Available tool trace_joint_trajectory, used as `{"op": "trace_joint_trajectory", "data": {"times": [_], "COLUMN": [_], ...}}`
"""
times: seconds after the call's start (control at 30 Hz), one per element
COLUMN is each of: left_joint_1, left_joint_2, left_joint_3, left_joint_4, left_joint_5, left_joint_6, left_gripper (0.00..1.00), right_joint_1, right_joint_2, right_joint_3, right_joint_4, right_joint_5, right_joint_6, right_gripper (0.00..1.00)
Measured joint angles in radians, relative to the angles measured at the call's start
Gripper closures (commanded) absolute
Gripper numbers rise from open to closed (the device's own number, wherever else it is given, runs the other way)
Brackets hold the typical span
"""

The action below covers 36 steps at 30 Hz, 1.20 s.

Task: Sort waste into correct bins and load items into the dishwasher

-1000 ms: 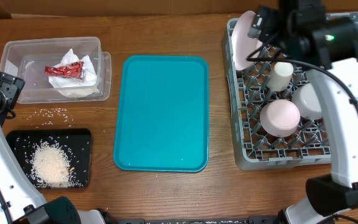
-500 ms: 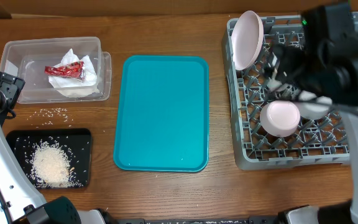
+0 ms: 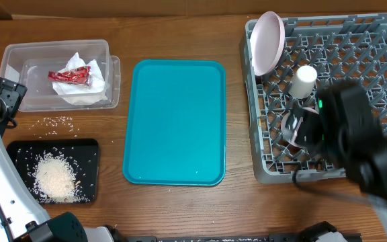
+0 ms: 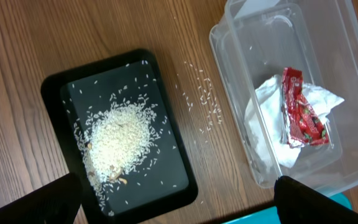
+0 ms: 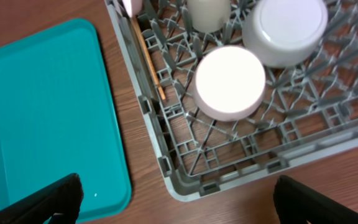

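One wrapper (image 3: pixel 70 75) in tub (image 3: pixel 19 54), rice (image 3: pixel 54 178) on black tray (image 3: pixel 19 151)

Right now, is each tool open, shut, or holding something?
Left tool: open, holding nothing.
Right tool: open, holding nothing.

A large teal serving tray (image 3: pixel 175 121) lies flat on the wooden table (image 3: pixel 180 208), its long sides running front to back, with rounded corners and a low raised rim. Right of the tray, near but apart, a thin orange-brown stick (image 5: pixel 148 59) lies roughly parallel to the tray's long edge.
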Motion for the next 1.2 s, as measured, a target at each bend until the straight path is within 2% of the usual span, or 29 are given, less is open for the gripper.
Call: {"op": "trace_joint_trajectory", "data": {"times": [0.13, 0.3, 1.2], "left_joint_1": [0.0, 0.0, 0.0], "left_joint_2": [0.0, 0.0, 0.0], "left_joint_3": [0.0, 0.0, 0.0], "left_joint_4": [-0.001, -0.001, -0.001], "left_joint_5": [-0.002, -0.002, -0.002], "left_joint_6": [0.0, 0.0, 0.0], "left_gripper": [0.0, 0.0, 0.0], "right_joint_1": [0.014, 0.016, 0.016], "right_joint_2": [-0.158, -0.222, 0.026], "right_joint_3": [-0.192, -0.312, -0.338], "right_joint_4": [0.087, 0.099, 0.121], "right_joint_5": [0.004, 0.001, -0.049], "right_joint_6": [0.029, 0.058, 0.074], "right_gripper": [0.0, 0.0, 0.0]}}
